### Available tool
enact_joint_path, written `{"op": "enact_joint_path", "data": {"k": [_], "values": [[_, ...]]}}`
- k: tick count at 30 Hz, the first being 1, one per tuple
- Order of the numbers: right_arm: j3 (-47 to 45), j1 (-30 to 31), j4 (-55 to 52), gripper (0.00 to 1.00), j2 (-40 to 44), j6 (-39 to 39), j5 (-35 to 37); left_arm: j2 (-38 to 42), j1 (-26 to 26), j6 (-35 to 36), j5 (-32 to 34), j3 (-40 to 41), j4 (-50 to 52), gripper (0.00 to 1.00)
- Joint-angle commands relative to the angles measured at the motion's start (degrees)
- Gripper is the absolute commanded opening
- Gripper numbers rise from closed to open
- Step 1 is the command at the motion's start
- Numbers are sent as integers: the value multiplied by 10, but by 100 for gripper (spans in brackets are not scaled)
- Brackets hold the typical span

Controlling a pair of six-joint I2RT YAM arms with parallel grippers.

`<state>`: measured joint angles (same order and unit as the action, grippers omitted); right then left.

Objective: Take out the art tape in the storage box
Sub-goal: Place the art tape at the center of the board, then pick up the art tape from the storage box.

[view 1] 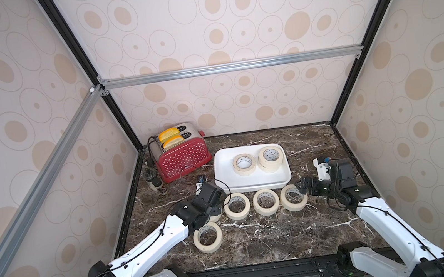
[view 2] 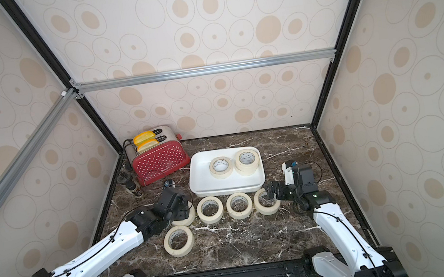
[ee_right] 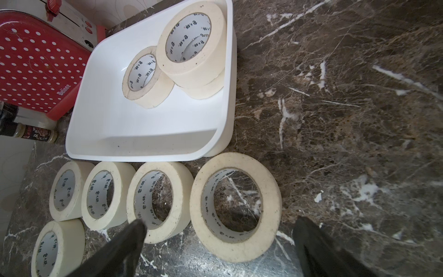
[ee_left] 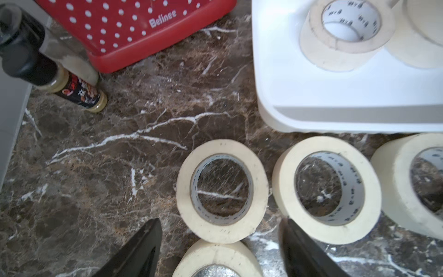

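The white storage box (view 1: 250, 185) holds three art tape rolls: a single one (view 1: 244, 164) and a stack of two (view 1: 270, 158). Several more cream rolls lie on the marble in front of it, four in a row (ee_right: 155, 199) and one nearer (view 1: 207, 237). My left gripper (ee_left: 220, 219) is open above the spot where the row's leftmost roll (ee_left: 221, 190) meets the nearer roll (ee_left: 217, 259), and it grips nothing. My right gripper (ee_right: 220, 220) is open, with its fingers on either side of the near edge of the rightmost roll (ee_right: 236, 206).
A red white-dotted toaster (view 1: 182, 159) with bread in its slots stands at the back left. Two small bottles (view 1: 156, 182) stand beside it by the left wall. Patterned walls close in the marble top on three sides.
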<state>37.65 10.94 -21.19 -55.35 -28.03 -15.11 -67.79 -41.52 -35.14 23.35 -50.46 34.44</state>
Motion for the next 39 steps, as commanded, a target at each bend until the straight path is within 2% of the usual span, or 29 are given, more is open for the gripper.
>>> {"op": "enact_joint_path", "data": {"k": [1, 8, 14, 19, 39], "values": [[14, -2, -14, 100, 13, 7, -2, -38, 3, 34, -7, -50, -44, 85], [6, -2, -22, 100, 34, -4, -9, -134, 17, 59, -35, -138, -87, 91], [2, -2, -40, 100, 52, -6, -12, -232, 48, 74, -67, -221, -93, 92], [0, -2, -53, 100, 67, -3, -6, -297, 67, 89, -66, -265, -111, 92], [-11, -2, -71, 100, 101, -22, -2, -571, 86, 118, -122, -563, -15, 83]]}}
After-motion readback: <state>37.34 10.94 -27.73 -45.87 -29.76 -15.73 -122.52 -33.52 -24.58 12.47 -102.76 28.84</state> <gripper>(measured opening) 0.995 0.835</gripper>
